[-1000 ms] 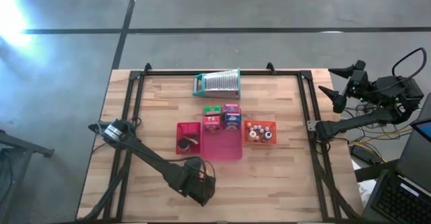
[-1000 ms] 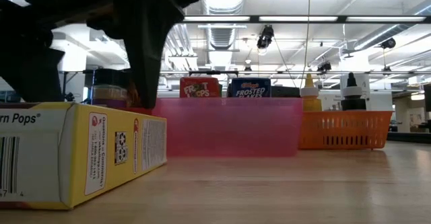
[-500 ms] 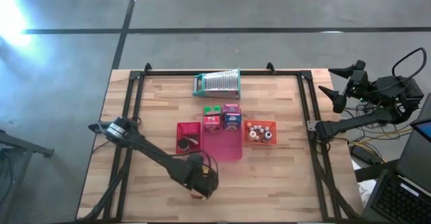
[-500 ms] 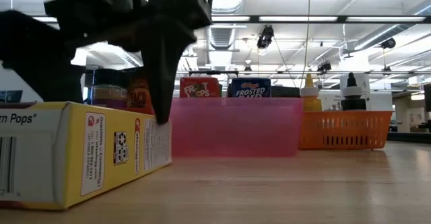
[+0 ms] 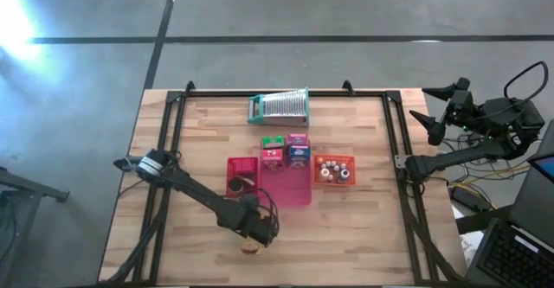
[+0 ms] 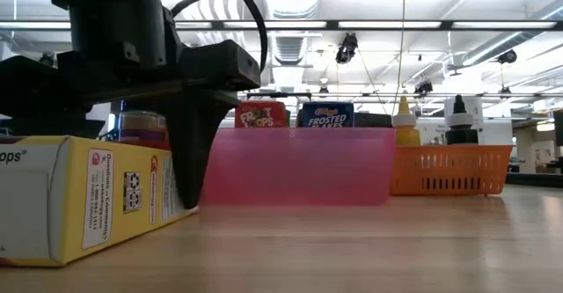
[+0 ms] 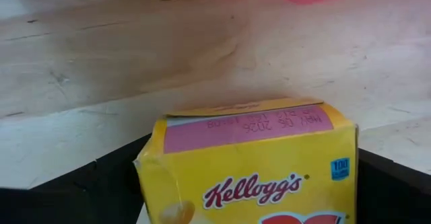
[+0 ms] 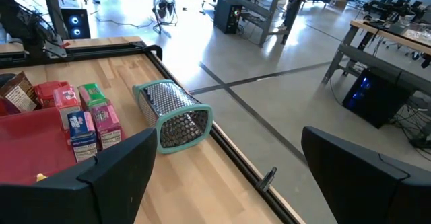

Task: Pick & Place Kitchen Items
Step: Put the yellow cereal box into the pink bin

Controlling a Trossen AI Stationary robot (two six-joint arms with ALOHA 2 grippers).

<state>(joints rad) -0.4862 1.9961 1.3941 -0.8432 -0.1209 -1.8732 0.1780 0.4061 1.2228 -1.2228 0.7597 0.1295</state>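
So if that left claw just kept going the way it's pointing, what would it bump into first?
Most likely the yellow cereal box. The left gripper points down at the table with its fingers open on either side of the box, which sits right in front of it. How much gap remains is unclear.

table: wood top carrying all | yellow box lying under left gripper | pink tray sitting just beyond it | red tray, orange basket, metal grater resting farther off

silver grater, small boxes, table
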